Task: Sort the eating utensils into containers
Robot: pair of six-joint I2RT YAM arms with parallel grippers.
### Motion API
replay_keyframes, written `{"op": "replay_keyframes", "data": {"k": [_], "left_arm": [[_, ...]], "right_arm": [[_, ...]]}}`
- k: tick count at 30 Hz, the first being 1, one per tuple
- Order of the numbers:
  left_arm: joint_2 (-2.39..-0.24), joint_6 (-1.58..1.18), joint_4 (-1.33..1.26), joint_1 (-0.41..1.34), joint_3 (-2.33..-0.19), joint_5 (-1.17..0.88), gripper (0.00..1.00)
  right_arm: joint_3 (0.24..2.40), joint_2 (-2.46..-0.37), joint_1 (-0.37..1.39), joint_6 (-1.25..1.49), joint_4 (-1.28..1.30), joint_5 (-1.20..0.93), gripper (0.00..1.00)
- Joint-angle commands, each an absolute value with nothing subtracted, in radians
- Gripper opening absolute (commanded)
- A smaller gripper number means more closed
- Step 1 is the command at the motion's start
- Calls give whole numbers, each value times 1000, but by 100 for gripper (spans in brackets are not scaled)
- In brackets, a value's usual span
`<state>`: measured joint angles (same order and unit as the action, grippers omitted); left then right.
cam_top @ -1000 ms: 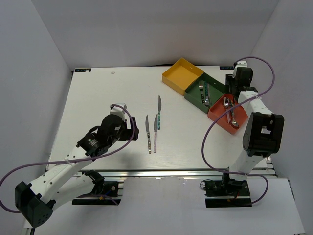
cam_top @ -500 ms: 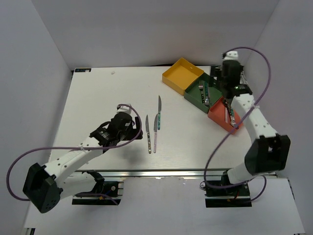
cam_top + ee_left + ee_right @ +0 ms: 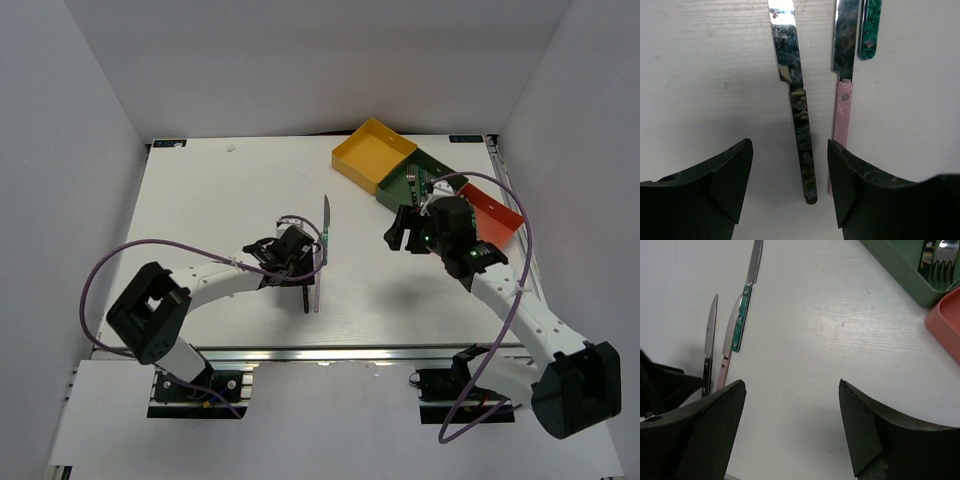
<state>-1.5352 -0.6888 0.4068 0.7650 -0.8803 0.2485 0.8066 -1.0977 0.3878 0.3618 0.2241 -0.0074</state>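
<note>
steel knives (image 3: 799,107), three, loose on table (image 3: 200,200); trays (image 3: 375,152), three

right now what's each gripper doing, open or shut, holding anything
Left gripper: open, holding nothing, straddling the dark-handled knife.
Right gripper: open, holding nothing.

Knives on the table: three, side by side, namely the dark patterned-handled knife (image 3: 800,117), the pink-handled knife (image 3: 843,112) and the teal-handled knife (image 3: 870,22)
Trays: three, joined in a row, namely the yellow tray (image 3: 372,150), the green tray (image 3: 436,167) and the red-orange tray (image 3: 495,210)
Forks: one fork (image 3: 942,260) countable by its tines in the green tray; a second metal head beside it is cut off, kind unclear
Robot arms: two, the left arm (image 3: 215,285) and the right arm (image 3: 505,295)
</note>
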Motion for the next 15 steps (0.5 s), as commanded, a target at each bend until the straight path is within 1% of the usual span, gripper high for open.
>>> {"op": "replay_keyframes", "data": {"k": [1,2,4,5,9,13,15], "left_arm": [[-1583,-727,368,791,-914,290,70],[-1600,-732,365,796,-925,294,66],[-1661,-742,356,811,-937,301,62],[-1681,-747,357,818,-945,304,55],[-1770,-781,402,850,-982,354,42],[-1766,-811,402,853,-951,354,27],[-1750,-818,399,851,-928,353,18]], "right_arm": [[775,-1005,405,388,244,-6,79],[769,-996,408,385,251,-6,80],[752,-971,408,370,256,-18,79],[750,-966,410,367,262,-23,79],[749,-934,410,354,281,-41,78],[730,-908,413,364,258,-101,78],[706,-908,413,380,218,-165,81]]}}
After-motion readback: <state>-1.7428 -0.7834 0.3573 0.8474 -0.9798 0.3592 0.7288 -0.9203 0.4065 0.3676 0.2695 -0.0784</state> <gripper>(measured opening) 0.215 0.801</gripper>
